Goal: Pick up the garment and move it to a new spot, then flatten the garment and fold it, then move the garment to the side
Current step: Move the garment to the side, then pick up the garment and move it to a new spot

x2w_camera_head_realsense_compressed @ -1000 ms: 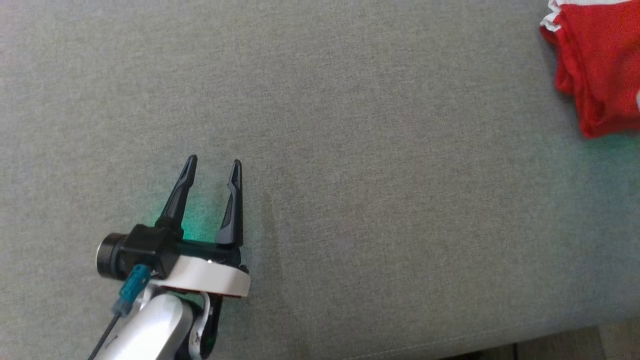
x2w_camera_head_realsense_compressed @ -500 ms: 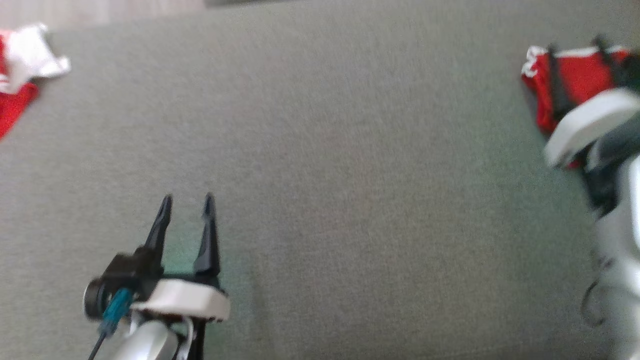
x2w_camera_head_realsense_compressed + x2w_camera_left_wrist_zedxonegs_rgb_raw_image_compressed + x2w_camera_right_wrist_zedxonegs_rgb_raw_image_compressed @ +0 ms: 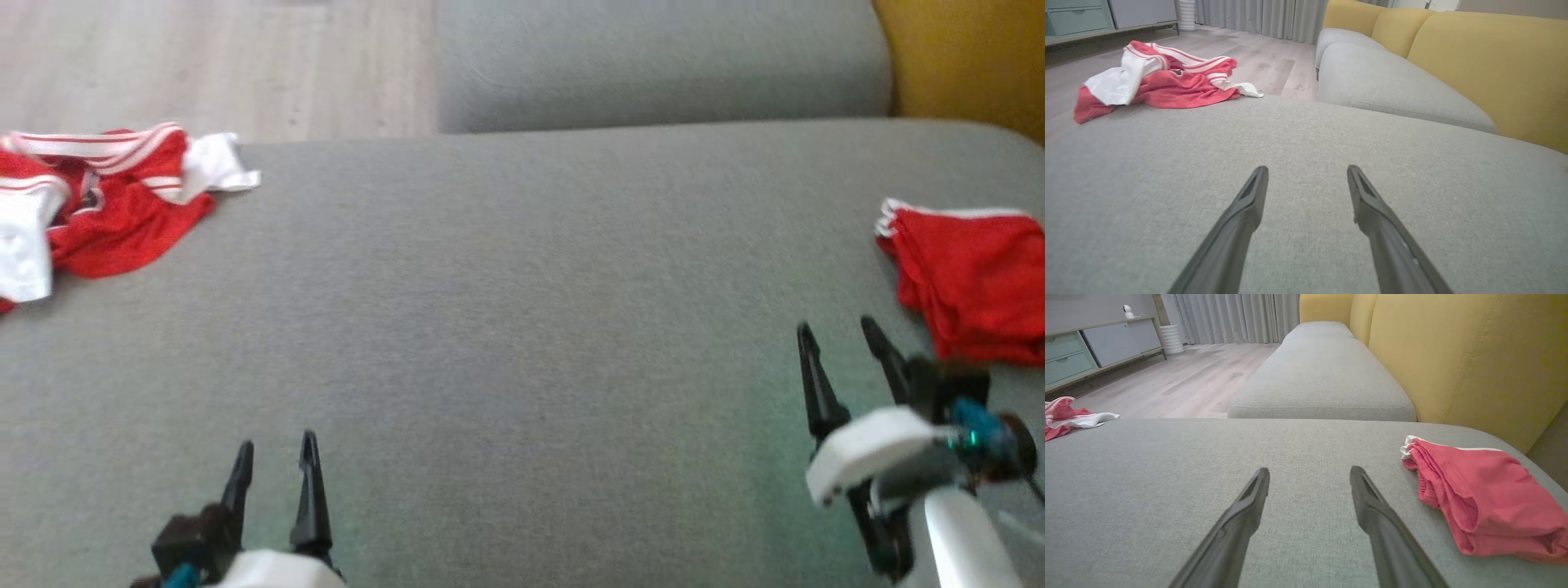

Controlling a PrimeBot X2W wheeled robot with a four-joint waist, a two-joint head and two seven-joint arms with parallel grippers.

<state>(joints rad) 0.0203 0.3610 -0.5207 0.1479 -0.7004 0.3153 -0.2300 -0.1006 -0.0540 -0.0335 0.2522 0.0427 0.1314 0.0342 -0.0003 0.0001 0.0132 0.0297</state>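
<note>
In my head view the crumpled red garment with white stripes and white panels (image 3: 122, 212) ran off the left edge, so I could not make out its full shape. The folded red garment with white trim (image 3: 971, 278) was cut by the right edge. My left gripper (image 3: 277, 441) was cropped at the bottom, leaving little more than its two dark fingers, and the whole view was slightly soft. Both garments lay on the broad grey fabric sofa cushion (image 3: 522, 327). The crumpled one sat at the far left corner by the pale wooden floor (image 3: 220, 65) and the folded one at the right side near the mustard-yellow backrest (image 3: 971, 57), well apart from each other. My right gripper (image 3: 837, 325) hovered near the folded garment without touching it. Both pairs of my fingers were spread wide with bare cushion between them, grasping nothing. My left wrist view showed the crumpled garment whole, which the other views did not, with a white part draped over the red. My right wrist view showed most of the folded garment, its layered edges facing me, though I could not count the layers. That view also showed a low sideboard with teal drawers (image 3: 1069, 355) against the wall. The drawers were shut, so their contents were hidden. A small white object (image 3: 1128, 311) stood on top, too small to identify.
</note>
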